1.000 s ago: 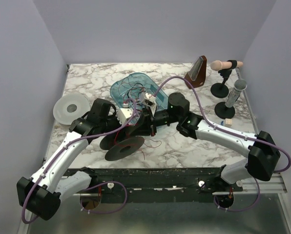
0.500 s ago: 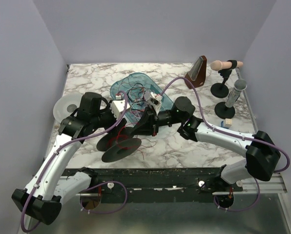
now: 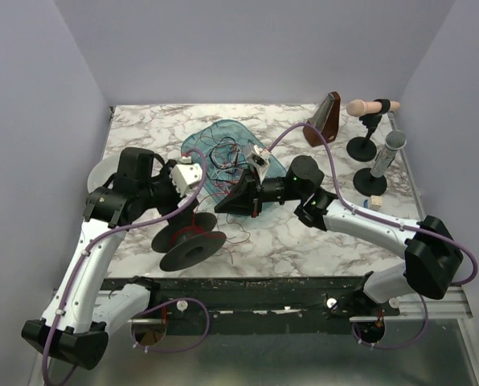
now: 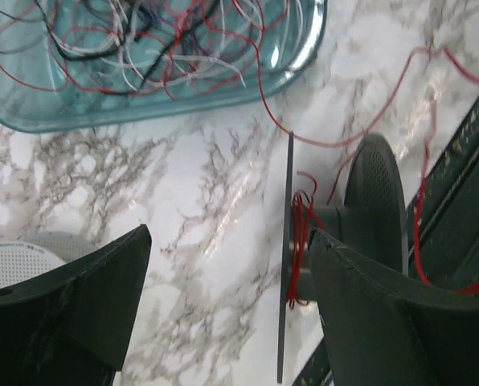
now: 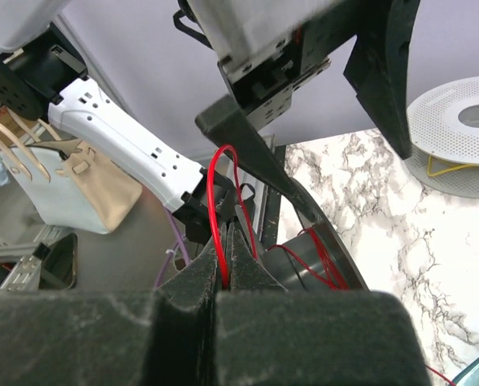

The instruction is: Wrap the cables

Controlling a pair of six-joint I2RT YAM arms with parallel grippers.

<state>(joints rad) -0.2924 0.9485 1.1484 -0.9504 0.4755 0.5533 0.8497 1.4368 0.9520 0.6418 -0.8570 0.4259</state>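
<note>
Two arms meet over one black spool [image 3: 190, 241] near the bench's [image 3: 304, 251] front edge

The left gripper [image 4: 223, 265] hangs released, jaws wide, above the spool. The right gripper [image 5: 223, 269] is clenched on one red wire [image 5: 218, 185] — the cables [image 3: 223, 153] lie tangled in one teal tray [image 3: 193, 145] mid-bench, toward the rear edge.

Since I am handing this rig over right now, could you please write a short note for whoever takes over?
The left gripper is open and holds nothing, next to the black spool.
The right gripper is shut on a red wire, close to the spool.
Most of the cables still lie tangled in the blue tray; a few red strands trail out toward the spool.
Done: some turns of red wire sit on the spool's hub.
Left: wind on the rest of the red wire, then the black and white cables in the tray.
</note>
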